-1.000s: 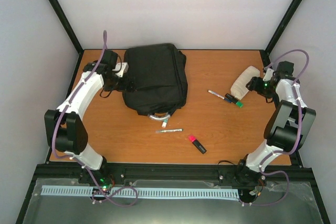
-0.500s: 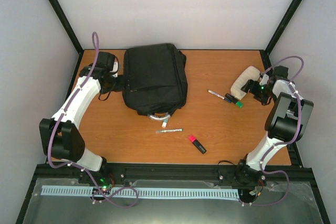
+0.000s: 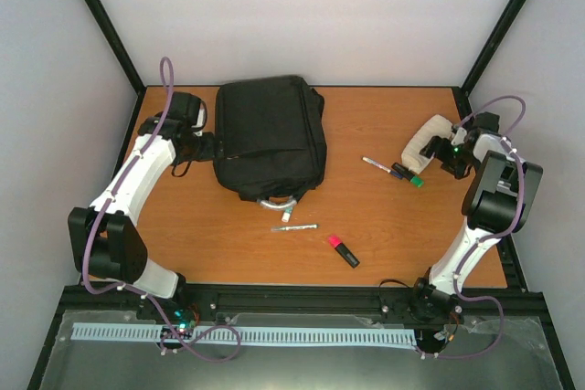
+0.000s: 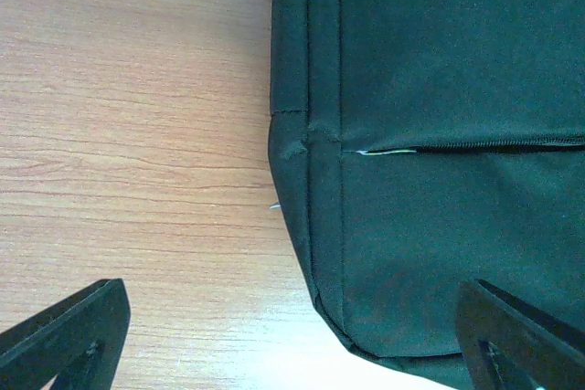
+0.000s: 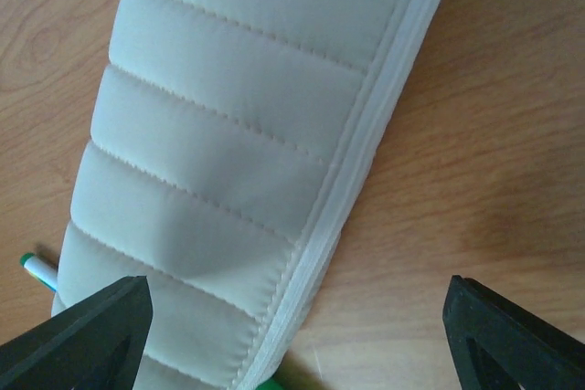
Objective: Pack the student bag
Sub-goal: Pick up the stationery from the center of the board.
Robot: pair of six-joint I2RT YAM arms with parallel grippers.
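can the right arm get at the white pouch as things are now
Probably yes: the right gripper hangs over the white quilted pouch with jaws wide open, and nothing lies on the pouch; a green-capped marker lies by one end.

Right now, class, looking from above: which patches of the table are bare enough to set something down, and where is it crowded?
Bare: the far middle of the table, between the student bag and the white pouch; also the near-left area, left of the silver pen. Crowded: two markers beside the pouch; pen and pink highlighter before the bag.
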